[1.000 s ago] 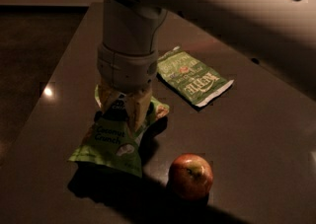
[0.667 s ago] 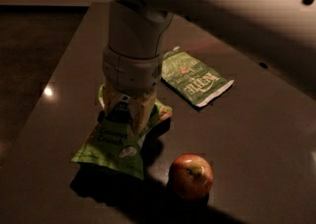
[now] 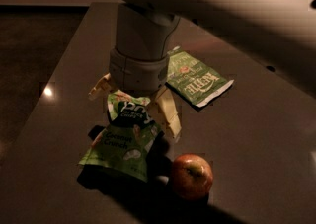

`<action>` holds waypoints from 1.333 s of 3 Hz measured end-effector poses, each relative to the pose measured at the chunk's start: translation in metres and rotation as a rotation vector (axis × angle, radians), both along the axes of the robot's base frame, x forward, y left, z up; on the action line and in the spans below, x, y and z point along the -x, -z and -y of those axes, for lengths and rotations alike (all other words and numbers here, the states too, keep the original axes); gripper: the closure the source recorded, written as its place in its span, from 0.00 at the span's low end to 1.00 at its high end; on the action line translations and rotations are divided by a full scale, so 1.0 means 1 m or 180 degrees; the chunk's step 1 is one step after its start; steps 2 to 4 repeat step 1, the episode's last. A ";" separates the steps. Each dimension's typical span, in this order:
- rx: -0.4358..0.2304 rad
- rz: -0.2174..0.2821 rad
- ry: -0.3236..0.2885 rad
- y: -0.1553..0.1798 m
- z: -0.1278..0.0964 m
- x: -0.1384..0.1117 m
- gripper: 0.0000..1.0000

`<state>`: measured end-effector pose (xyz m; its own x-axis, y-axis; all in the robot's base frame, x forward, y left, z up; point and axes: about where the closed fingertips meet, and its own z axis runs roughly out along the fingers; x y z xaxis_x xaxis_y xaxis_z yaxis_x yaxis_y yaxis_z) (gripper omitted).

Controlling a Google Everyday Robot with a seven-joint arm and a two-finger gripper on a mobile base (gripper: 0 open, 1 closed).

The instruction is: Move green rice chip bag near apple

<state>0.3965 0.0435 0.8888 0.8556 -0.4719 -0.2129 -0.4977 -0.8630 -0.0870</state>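
Note:
The green rice chip bag, a light-green pouch with a dark band and "Coconut Crunch" text, stands tilted on the dark table. The small red apple lies just right of the bag's lower corner, a small gap apart. My gripper hangs straight above the bag's top edge. It is open, with its cream fingers spread to either side of the pouch's top and not pinching it.
A flat green-and-white "Kettle" bag lies behind and to the right of the gripper. My arm's pale body crosses the top of the view. The table's left edge runs close to the bag's left side.
The fingers have spread apart and let go of the bag's top. The gripper has shifted a little sideways. The bag now stands by the apple on its own.

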 end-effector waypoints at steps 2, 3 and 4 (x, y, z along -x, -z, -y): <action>0.0000 0.0000 0.0000 0.000 0.000 0.000 0.00; 0.0000 0.0000 0.0000 0.000 0.000 0.000 0.00; 0.0000 0.0000 0.0000 0.000 0.000 0.000 0.00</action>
